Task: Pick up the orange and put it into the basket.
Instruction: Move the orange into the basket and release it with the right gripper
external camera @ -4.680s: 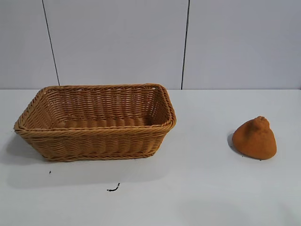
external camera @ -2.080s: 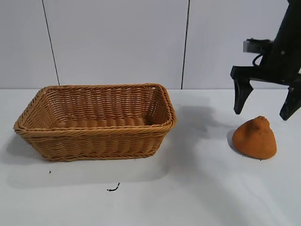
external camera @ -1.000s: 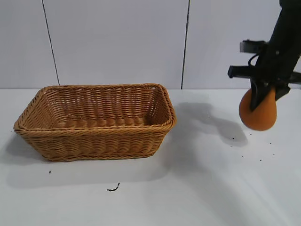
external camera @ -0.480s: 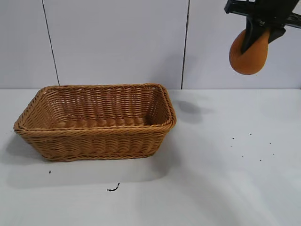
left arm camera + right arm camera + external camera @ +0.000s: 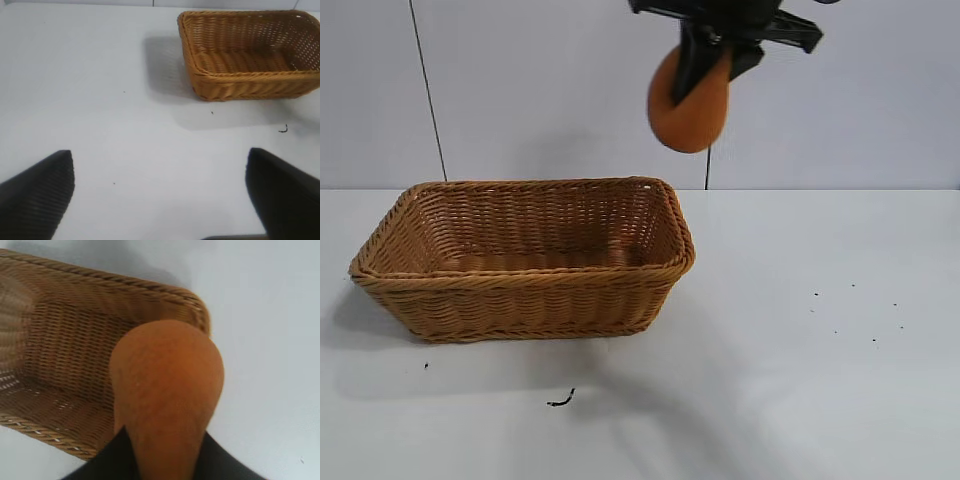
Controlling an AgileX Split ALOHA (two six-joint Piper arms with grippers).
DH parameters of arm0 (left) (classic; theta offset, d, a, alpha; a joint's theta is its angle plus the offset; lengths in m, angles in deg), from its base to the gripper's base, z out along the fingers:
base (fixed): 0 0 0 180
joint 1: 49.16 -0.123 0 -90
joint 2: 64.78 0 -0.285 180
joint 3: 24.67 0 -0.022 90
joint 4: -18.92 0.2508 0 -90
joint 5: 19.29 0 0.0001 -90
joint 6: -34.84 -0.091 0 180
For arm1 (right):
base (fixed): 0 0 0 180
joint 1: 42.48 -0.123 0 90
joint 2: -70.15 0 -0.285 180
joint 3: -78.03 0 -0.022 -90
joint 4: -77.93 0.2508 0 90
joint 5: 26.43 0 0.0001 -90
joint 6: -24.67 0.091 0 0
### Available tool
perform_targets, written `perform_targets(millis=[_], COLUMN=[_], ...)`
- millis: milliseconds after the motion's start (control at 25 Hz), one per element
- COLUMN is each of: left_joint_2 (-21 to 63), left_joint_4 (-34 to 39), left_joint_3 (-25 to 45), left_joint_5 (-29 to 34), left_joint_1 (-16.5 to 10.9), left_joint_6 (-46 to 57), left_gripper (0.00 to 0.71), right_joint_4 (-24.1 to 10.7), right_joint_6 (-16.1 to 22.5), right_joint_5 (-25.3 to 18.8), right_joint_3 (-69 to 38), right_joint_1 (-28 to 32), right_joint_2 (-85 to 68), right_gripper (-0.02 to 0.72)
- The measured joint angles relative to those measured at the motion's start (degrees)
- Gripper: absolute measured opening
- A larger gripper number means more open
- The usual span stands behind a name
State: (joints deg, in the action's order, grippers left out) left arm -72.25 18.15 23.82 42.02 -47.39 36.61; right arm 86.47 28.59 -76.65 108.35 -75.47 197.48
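Note:
My right gripper (image 5: 708, 62) is shut on the orange (image 5: 688, 105), a dull-orange rough fruit that hangs from it high in the air, above the basket's right end. In the right wrist view the orange (image 5: 167, 390) fills the middle, clamped between the dark fingers (image 5: 117, 457), with the basket (image 5: 60, 365) below it. The tan woven basket (image 5: 525, 300) stands on the table at left and looks empty. My left gripper (image 5: 160, 195) is open and empty, parked over bare table away from the basket (image 5: 250, 82).
The white tabletop (image 5: 800, 380) has small dark specks at right and a dark squiggle (image 5: 560, 401) in front of the basket. A grey panelled wall stands behind.
The right gripper came down over the orange at the table's right, closed on it and lifted it. In the last half second it carried it left, towards the basket's right end.

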Motion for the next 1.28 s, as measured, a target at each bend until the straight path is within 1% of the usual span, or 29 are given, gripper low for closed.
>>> perform_targets(millis=[160, 280, 560, 600, 640, 720, 760, 800, 880, 960, 1000, 1040, 1160, 1200, 1280], left_joint_2=[0.0, 0.0, 0.0, 0.0, 0.0, 0.0, 0.0, 0.0, 0.0, 0.0, 0.0, 0.0, 0.0, 0.0, 0.0], left_joint_4=[0.0, 0.0, 0.0, 0.0, 0.0, 0.0, 0.0, 0.0, 0.0, 0.0, 0.0, 0.0, 0.0, 0.0, 0.0], left_joint_3=[0.0, 0.0, 0.0, 0.0, 0.0, 0.0, 0.0, 0.0, 0.0, 0.0, 0.0, 0.0, 0.0, 0.0, 0.0], left_joint_5=[0.0, 0.0, 0.0, 0.0, 0.0, 0.0, 0.0, 0.0, 0.0, 0.0, 0.0, 0.0, 0.0, 0.0, 0.0], left_joint_1=[0.0, 0.0, 0.0, 0.0, 0.0, 0.0, 0.0, 0.0, 0.0, 0.0, 0.0, 0.0, 0.0, 0.0, 0.0], left_joint_6=[0.0, 0.0, 0.0, 0.0, 0.0, 0.0, 0.0, 0.0, 0.0, 0.0, 0.0, 0.0, 0.0, 0.0, 0.0], left_gripper=[0.666, 0.666, 0.666, 0.666, 0.666, 0.666, 0.666, 0.666, 0.666, 0.666, 0.666, 0.666, 0.666, 0.666, 0.666], right_joint_4=[0.0, 0.1, -0.1, -0.1, -0.1, -0.1, -0.1, -0.1, -0.3, -1.3, -1.3, -2.5, -4.9, -4.9, -6.7], right_joint_6=[1.8, 2.8, 3.0, 3.0, 3.0, 3.0, 3.0, 2.8, 2.6, 2.6, 2.6, 2.6, 2.5, 2.5, 2.4], right_joint_5=[4.3, 5.3, 7.6, 7.7, 7.8, 7.5, 7.2, 6.8, 5.2, 3.5, 3.5, 0.2, -6.4, -6.4, -10.5], right_joint_3=[0.0, 0.0, -0.1, -0.1, -0.1, -0.1, -0.1, -0.1, -0.1, 0.5, 0.5, 2.8, 8.8, 8.8, 12.9], right_joint_1=[-1.4, -1.5, -1.5, -1.5, -1.5, -1.5, -1.5, -1.5, -1.5, -1.5, -1.5, -1.5, -1.5, -1.5, -1.5], right_joint_2=[5.2, 9.3, 13.8, 13.8, 13.8, 13.8, 13.8, 13.5, 12.7, 11.6, 11.6, 10.7, 9.9, 9.9, 9.7], right_gripper=[0.085, 0.085, 0.092, 0.128, 0.183, 0.373, 0.507, 0.573, 0.652, 0.677, 0.677, 0.687, 0.694, 0.694, 0.694])
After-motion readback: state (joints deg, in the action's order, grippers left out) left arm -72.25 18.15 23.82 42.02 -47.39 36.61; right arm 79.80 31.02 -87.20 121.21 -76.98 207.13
